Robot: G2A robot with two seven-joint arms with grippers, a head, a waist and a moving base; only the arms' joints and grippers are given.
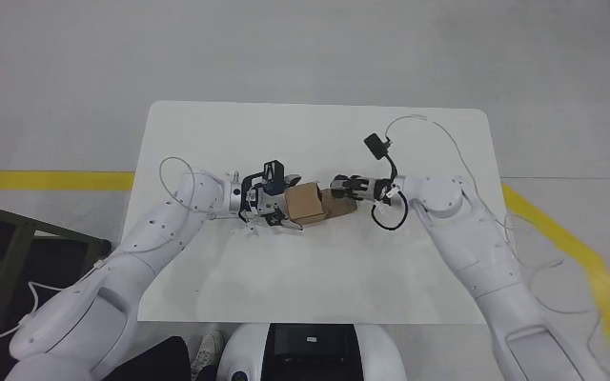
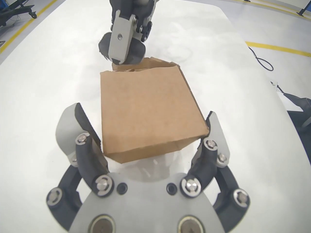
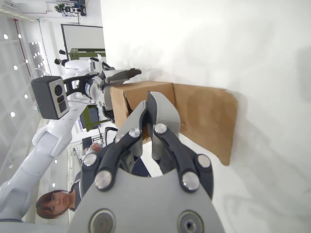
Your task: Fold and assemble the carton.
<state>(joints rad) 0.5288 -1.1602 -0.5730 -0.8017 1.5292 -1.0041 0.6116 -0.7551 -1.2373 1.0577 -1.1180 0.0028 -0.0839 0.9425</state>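
Because the carton [image 1: 305,203] is up above the middle of the table [image 1: 381,276] with its long axis running left to right, each end faces one arm. At the left end, the left gripper [image 1: 282,198] is wide open, one finger on each side of the box. At the right end, the right gripper [image 3: 147,103] is closed with nothing in it, so the next fold probably belongs to it.

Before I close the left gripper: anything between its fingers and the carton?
Nothing visible. The brown cardboard carton lies between the fingers of the open left gripper, with nothing else in the gap. The right gripper, shut, is at the carton's far end.
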